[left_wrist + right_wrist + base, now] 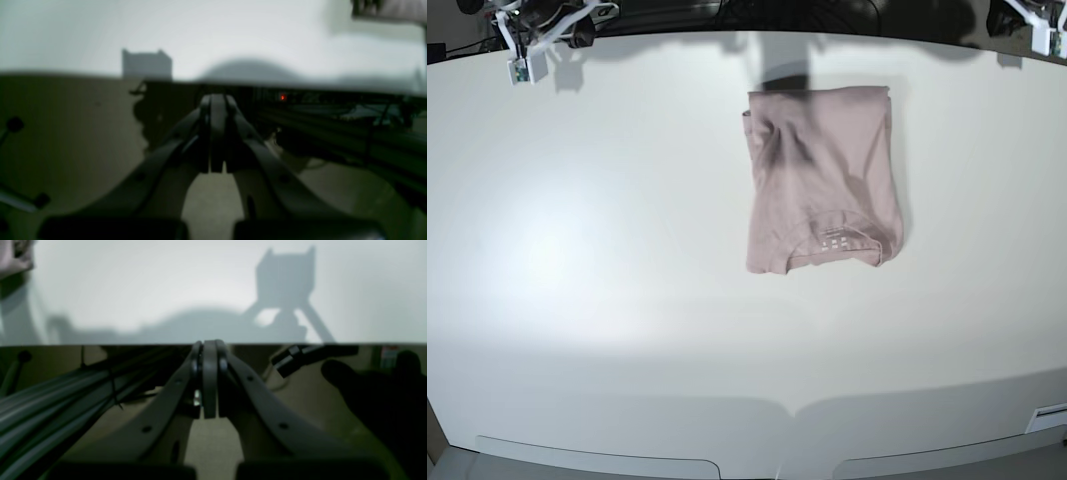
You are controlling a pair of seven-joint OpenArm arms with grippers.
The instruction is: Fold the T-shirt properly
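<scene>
The dusty pink T-shirt (822, 190) lies folded into a rough rectangle on the white table (577, 260), just right of centre towards the far edge. Its neckline faces the near side, with the small white label (834, 241) showing. A blurred pinkish patch, apparently the same T-shirt (13, 255), sits in the upper left corner of the right wrist view. My left gripper (217, 100) is shut on nothing, back at the table's edge and well clear of the cloth. My right gripper (209, 345) is likewise shut and empty at the table's edge.
Parts of my two arms show at the far corners of the table: the right arm (527, 45) and the left arm (1039, 25). Below the table's edge run bundled cables (50, 400) and dark frame rails (350, 133).
</scene>
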